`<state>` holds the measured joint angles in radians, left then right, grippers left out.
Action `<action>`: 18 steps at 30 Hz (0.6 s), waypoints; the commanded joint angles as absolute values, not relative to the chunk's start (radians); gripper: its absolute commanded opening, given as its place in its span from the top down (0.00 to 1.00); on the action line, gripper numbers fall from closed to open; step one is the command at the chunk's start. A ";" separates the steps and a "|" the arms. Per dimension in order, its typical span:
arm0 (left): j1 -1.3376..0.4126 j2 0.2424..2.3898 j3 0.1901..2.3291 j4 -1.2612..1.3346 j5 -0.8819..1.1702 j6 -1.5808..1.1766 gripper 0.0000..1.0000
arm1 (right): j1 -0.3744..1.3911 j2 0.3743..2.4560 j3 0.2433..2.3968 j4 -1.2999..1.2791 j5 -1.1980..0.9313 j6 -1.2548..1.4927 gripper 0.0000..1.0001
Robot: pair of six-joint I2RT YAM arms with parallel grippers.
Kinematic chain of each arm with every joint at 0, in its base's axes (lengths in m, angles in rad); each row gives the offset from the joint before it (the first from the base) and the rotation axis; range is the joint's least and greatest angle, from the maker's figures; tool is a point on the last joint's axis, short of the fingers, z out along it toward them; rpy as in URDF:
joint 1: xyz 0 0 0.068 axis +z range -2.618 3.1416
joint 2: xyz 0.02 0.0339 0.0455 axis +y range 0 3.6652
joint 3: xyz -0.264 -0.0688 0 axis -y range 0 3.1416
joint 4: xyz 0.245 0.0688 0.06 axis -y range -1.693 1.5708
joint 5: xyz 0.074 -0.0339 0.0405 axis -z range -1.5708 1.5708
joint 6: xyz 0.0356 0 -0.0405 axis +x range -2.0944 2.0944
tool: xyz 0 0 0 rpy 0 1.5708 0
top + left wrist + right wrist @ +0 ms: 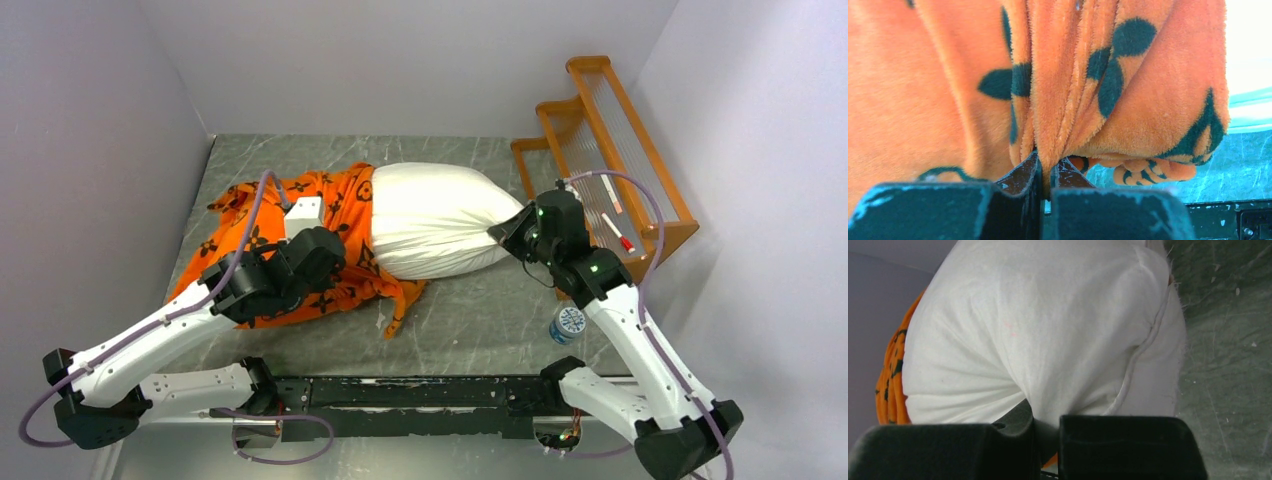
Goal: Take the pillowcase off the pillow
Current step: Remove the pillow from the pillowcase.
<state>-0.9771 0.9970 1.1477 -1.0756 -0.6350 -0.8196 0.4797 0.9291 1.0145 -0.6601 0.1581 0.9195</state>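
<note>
Pillowcase (342, 198): bunched at centre-left of the top view, sheathing only the pillow's left end. Its open edge rings the pillow near mid-frame.
Pillow (440, 222): lies across the middle of the table (480, 310). The right part is bare and the left end is hidden inside the case.
Left gripper (1046, 172): clenched on a fold of the pillowcase, lower centre of the left wrist view.
Right gripper (1045, 432): pinched on the bare cloth at the pillow's right end, lower centre of the right wrist view.
Done: roughly the right half or more of the pillow looks uncovered.
Left: the case has yet to slip off the left end. How much pillow sits inside it cannot be seen.
Likely step: letting go of the pillow with the right gripper to take a new grip.
Around: rack (620, 130) at upper right, bottle (568, 325) lower right beside the right arm.
</note>
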 commanded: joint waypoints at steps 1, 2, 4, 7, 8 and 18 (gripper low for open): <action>-0.948 0.945 1.206 -1.262 -0.794 -0.709 0.95 | 0.304 0.968 0.970 -0.574 -0.024 0.771 1.00; -0.949 0.932 1.196 -1.209 -0.729 -0.651 0.95 | 0.301 0.983 0.971 -0.560 -0.096 0.745 1.00; -0.948 0.914 1.168 -1.094 -0.590 -0.549 0.95 | 0.300 1.026 0.982 -0.560 -0.195 0.711 0.99; -0.948 0.902 1.126 -0.939 -0.397 -0.489 0.95 | 0.302 1.055 0.959 -0.563 -0.312 0.714 0.81; -0.948 0.904 1.113 -0.893 -0.353 -0.485 0.95 | 0.302 1.047 0.937 -0.555 -0.338 0.726 0.72; -0.950 1.012 1.113 -0.734 -0.209 -0.524 0.95 | 0.325 0.797 0.636 -0.417 -0.513 0.941 0.19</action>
<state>-0.9543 1.0126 1.0966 -0.8642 -0.2749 -0.5385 0.3092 0.8715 0.7437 -0.5369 -0.3557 0.8467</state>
